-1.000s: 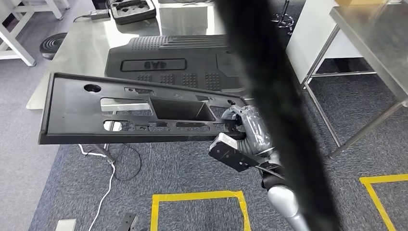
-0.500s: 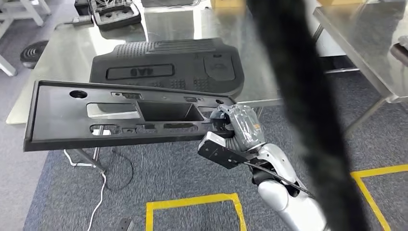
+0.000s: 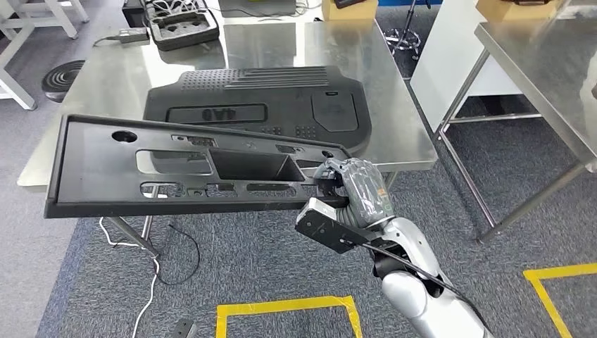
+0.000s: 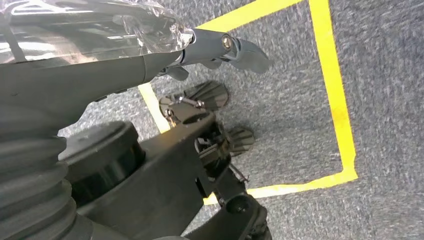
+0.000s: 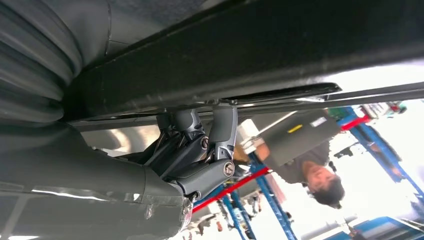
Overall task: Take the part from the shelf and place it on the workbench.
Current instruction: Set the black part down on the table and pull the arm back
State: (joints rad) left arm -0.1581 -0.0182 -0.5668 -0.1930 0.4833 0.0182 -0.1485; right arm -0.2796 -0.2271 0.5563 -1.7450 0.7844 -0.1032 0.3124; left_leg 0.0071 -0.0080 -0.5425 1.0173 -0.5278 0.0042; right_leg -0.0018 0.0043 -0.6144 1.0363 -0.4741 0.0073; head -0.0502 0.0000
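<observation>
Grey carpet marked with yellow tape (image 3: pixel 288 307) lies under a steel surface (image 3: pixel 394 120) that fills the far middle of the head view, with a second steel surface (image 3: pixel 542 63) off to the right. On the first surface lies a broad black moulded cover (image 3: pixel 260 105), flat, its ribbed end toward the far side; farther back on the left sits a dark foam tray (image 3: pixel 179 24), and a cardboard box (image 3: pixel 348 8) stands at the far edge. The part (image 3: pixel 176 169), a long black panel with several cut-out openings, hangs in the air at the near edge of that surface, roughly level, its far long edge overlapping the surface's near edge and the cover as seen from above, its left end just short of the surface's left corner. The right hand (image 3: pixel 338 184) grips the part at its right end, fingers clamped on the rim; in the right wrist view the dark fingers (image 5: pixel 220 135) press up against the part's black edge (image 5: pixel 280 55). In that view a person (image 5: pixel 305 160) stands in the background among blue racks. The left hand (image 4: pixel 220 47) hangs over the carpet, holding nothing, its fingers apart. A white cable (image 3: pixel 151 289) trails across the floor at near left.
</observation>
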